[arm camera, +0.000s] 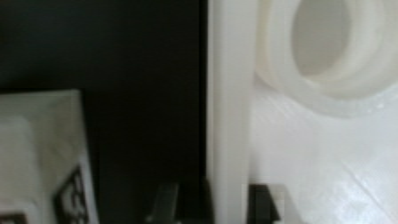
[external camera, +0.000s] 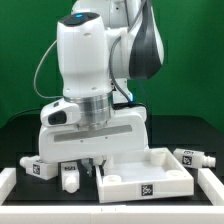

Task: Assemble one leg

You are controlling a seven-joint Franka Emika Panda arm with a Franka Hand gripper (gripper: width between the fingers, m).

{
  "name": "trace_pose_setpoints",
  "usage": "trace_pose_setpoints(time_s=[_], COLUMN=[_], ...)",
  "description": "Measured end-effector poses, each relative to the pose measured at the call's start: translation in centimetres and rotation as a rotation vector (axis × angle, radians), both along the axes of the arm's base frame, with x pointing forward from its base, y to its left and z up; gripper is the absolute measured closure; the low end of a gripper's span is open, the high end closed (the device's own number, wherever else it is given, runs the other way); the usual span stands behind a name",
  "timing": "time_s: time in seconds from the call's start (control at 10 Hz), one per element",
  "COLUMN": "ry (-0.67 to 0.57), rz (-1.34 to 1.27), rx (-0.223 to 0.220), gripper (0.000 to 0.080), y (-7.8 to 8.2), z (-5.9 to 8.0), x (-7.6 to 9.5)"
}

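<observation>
The gripper (external camera: 93,166) straddles the tabletop's (external camera: 150,172) raised edge, its fingers (arm camera: 173,203) pinching that edge. One leg (external camera: 70,180) lies on the black table (external camera: 188,133) just beside the tabletop. It bears black-and-white square tags, too blurred to read.

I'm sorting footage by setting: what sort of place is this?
Probably a robotics lab bench: a white robot arm over a black table, a plain green backdrop, and a short chunky white plastic leg bearing black-and-white square tags.
</observation>
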State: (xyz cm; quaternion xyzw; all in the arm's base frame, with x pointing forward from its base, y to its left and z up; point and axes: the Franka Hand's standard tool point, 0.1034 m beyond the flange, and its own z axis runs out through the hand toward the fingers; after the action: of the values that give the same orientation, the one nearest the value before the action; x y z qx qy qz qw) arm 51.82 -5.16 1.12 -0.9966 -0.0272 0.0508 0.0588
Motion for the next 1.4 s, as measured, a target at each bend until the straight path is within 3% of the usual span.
trace_pose_setpoints(time_s=[0.2,0.4,0.9,1.0,1.2,1.4], ry=[-0.007,-0.002,0.004,0.02,0.056,0.075], rz=[-0.02,-0.078,-0.065,-0.075,-0.096,-0.092], rx=[0.004,-0.013,-0.012,-0.008,-0.014,-0.023], gripper=[0.0745,0.0745,0.0745,0.0745,0.0745,0.0745], y=[2.1,2.9,2.8,2.7,3.0,3.0], z=[0.5,0.4,0.2,0.9,-0.3,-0.4], x=[3.6,5.0,4.8,5.5,5.5,5.5])
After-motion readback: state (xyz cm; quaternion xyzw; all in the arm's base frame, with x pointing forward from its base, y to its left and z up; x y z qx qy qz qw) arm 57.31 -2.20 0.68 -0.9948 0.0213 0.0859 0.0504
